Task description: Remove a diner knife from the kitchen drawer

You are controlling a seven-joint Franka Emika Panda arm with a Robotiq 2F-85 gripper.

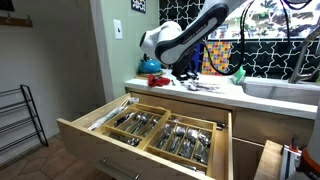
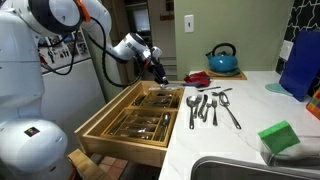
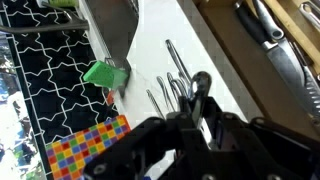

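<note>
Got the kitchen drawer (image 1: 92, 145) pulled wide open below the counter (image 2: 255, 112), trays full of silver cutlery (image 1: 180, 138). Can see the gripper (image 2: 160, 75) hovering over its back end, pinched around a utensil. Also spotted loose utensils (image 2: 207, 108) up top, plus a green sponge (image 2: 278, 137).

No legible text, brand, number or sign found except the brand name FRANKA EMIKA on the robot arm. The small black-and-white square placard (image 1: 138, 5) high on the pale green wall (image 1: 108, 60) in an exterior view is too small to read. The red-and-white tag (image 1: 291, 152) on the narrow pale-wood pull-out (image 1: 268, 162) is likewise illegible.
</note>
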